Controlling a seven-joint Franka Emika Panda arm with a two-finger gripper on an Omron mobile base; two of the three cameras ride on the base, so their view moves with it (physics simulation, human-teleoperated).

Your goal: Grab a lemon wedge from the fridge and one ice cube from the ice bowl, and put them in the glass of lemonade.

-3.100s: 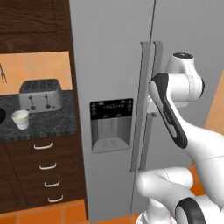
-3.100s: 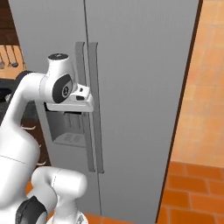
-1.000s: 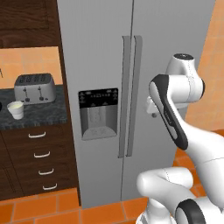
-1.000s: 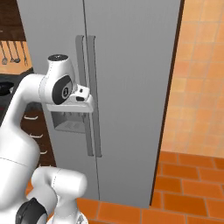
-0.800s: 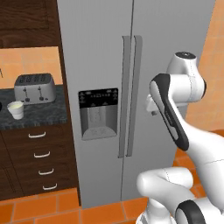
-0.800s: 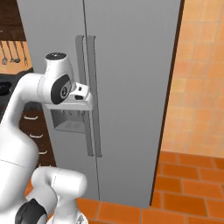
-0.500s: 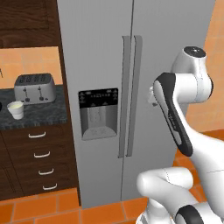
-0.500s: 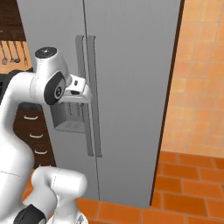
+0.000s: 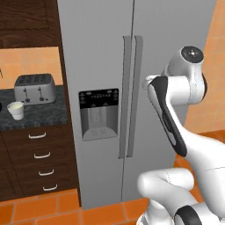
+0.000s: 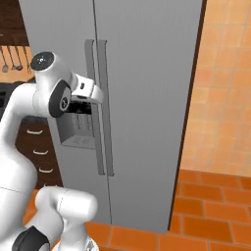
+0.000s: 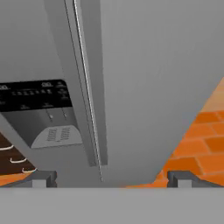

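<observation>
My gripper [image 11: 112, 178] is spread wide, holding nothing; the fridge [image 11: 144, 78] handles [image 11: 89, 109] stand ahead between my fingertips.

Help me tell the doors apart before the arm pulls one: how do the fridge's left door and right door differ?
The left door carries a black-panelled dispenser recess; the right door is plain grey. The left door lies beside the dark wood drawers; the right door borders the orange tiled wall. Both are light grey, shut, and each has a long vertical handle at the centre seam.
</observation>
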